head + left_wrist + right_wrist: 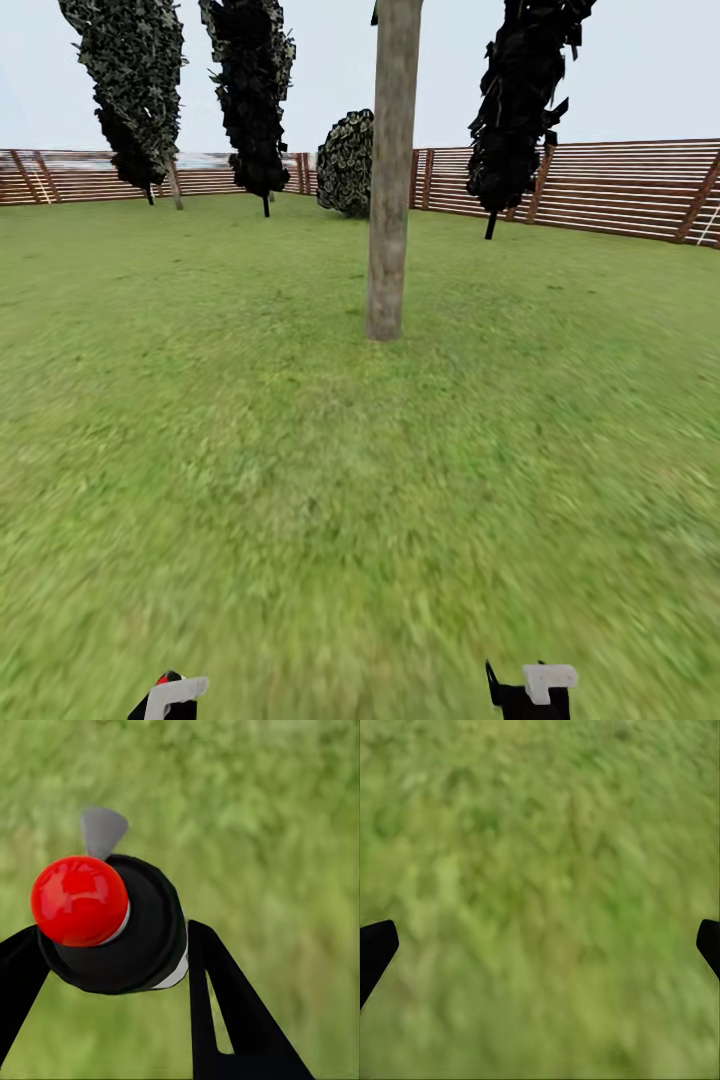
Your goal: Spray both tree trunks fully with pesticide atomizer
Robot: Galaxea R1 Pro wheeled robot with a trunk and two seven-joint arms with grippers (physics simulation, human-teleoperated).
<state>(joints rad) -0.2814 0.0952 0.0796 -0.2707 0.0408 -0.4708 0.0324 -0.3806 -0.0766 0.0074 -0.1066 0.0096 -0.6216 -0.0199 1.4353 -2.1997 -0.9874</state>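
One pesticide atomizer (112, 926), red-capped, clamped between the fingers of the left hand (112, 960), low above grass. Right hand (540, 945): fingers spread wide, holding nothing. Tree trunk (392, 180) well ahead of both hands. Risk: spraying from here would likely fall short, specks landing on lawn; the small bottle might twist in the grip.

Black tapered gripper fingers (225, 1012), seemingly white-capped gripper (528, 690) housings, head view.
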